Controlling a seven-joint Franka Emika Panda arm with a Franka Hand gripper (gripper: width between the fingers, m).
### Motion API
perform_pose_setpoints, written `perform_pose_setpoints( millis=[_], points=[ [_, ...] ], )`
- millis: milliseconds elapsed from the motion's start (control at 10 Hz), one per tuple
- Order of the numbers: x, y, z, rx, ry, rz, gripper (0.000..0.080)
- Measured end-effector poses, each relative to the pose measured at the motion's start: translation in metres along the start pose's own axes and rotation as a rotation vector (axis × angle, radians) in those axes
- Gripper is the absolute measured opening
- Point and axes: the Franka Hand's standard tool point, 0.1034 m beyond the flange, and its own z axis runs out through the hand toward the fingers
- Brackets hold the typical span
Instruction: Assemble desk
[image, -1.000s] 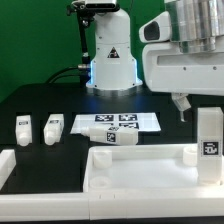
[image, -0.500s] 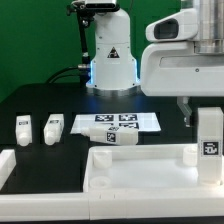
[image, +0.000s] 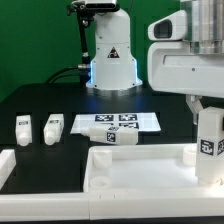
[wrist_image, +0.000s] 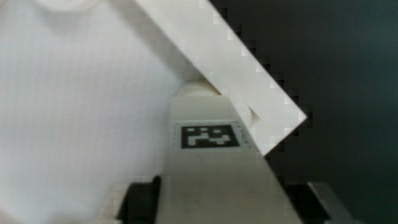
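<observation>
The tabletop (image: 130, 172) lay flat at the front of the table (image: 35, 102); a sideways push could probably have slid its corner out from under the part being fitted. The leg (image: 208, 140) stood upright at that corner, on the exterior view's right, apparently pinched between the fingers of the end effector (wrist_image: 224, 203). A slight tilt might have jammed it, or toppled it on release.

Black table (image: 35, 100), marker board (image: 115, 121), tabletop slab (image: 130, 172), two legs (image: 23, 128) together, third leg (image: 118, 139) near board.
</observation>
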Motion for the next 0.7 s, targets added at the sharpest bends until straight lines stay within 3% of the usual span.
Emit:
perform_pose_setpoints(
  millis=[300,500,700],
  points=[
    [-0.0063,-0.0062,0.0017,0.047,-0.06,0.479,0.0287],
    [-0.0076,-0.0068,0.0017,0.048,-0.066,0.505,0.0287],
    [-0.0076,-0.0031,0.0024,0.036,-0.066,0.309,0.0535]
  ],
)
